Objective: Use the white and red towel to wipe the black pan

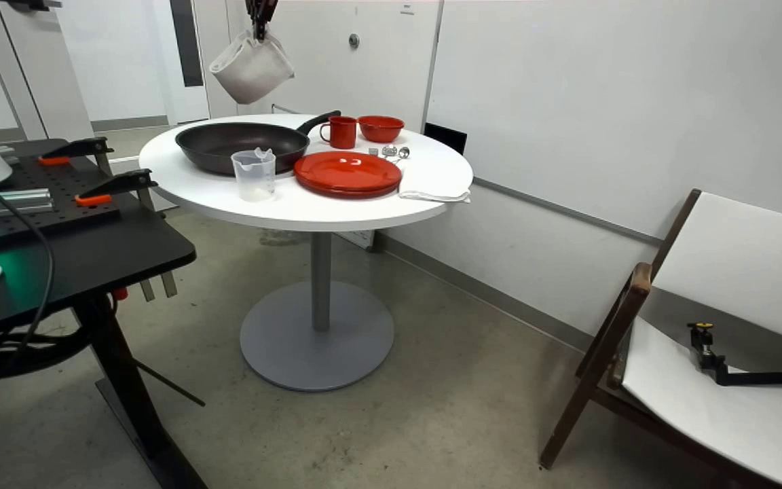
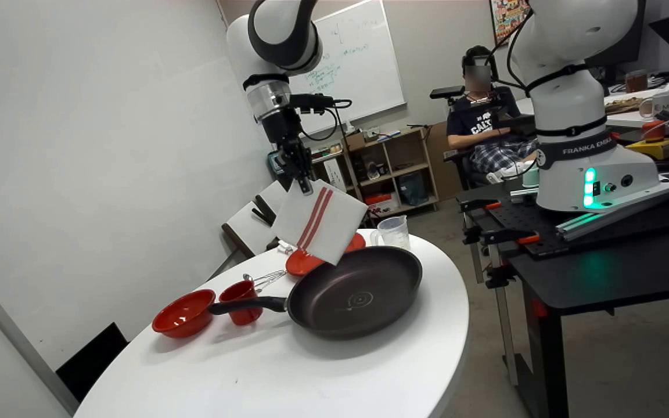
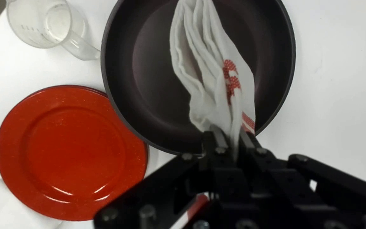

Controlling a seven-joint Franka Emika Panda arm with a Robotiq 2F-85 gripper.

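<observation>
The wide black pan lies on the round white table in both exterior views [image 1: 235, 141] [image 2: 352, 307], its handle pointing toward a red mug and bowl. It also shows in the wrist view [image 3: 157, 73]. My gripper [image 1: 260, 34] is shut on the white and red towel [image 1: 252, 71], which hangs folded below the fingers. In an exterior view the towel [image 2: 323, 223] shows two red stripes, and the gripper [image 2: 305, 187] pinches its upper edge. In the wrist view the towel [image 3: 213, 111] hangs between the fingertips [image 3: 230, 136] over the pan, hiding part of its inside. The towel is above the pan, apart from it.
Stacked red plates [image 3: 71, 152] and a clear measuring cup [image 3: 40, 24] stand close beside the pan. A red mug [image 2: 243, 313], a red bowl [image 2: 183, 313] and a whisk [image 2: 270, 280] are near its handle. A white cloth [image 1: 435, 195] lies at the table edge by the plates.
</observation>
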